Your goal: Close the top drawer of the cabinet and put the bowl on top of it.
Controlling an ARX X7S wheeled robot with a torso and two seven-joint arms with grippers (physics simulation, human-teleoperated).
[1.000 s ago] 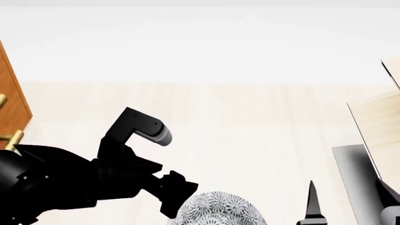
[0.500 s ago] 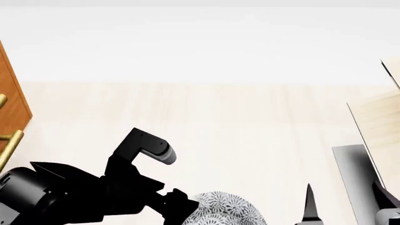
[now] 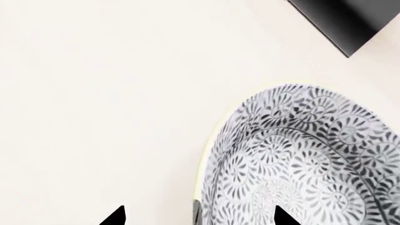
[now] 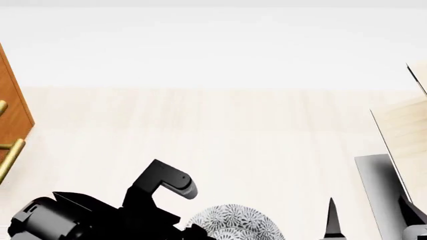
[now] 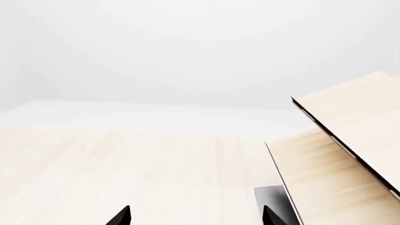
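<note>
The bowl (image 3: 306,159), white with a dense grey-blue floral pattern, sits on the pale floor, and in the head view the bowl (image 4: 233,222) is at the bottom centre. My left gripper (image 3: 200,218) is open and straddles its rim, with one fingertip (image 3: 284,216) over the inside and the other outside. My right gripper (image 4: 372,220) is open and empty to the bowl's right. Only a strip of the orange-brown cabinet (image 4: 15,100) with brass handles (image 4: 12,157) shows at far left. I cannot tell the top drawer from it.
A pale wood structure (image 4: 407,130) with a grey-black base (image 4: 377,185) stands at the right, close to my right gripper; its dark base corner (image 3: 344,18) also appears in the left wrist view. Pale wood floor (image 4: 253,130) stretches ahead to a white wall.
My left arm has dropped lower in the head view and shifted right, toward the bowl. The bowl and my right gripper have stayed about where they were.
</note>
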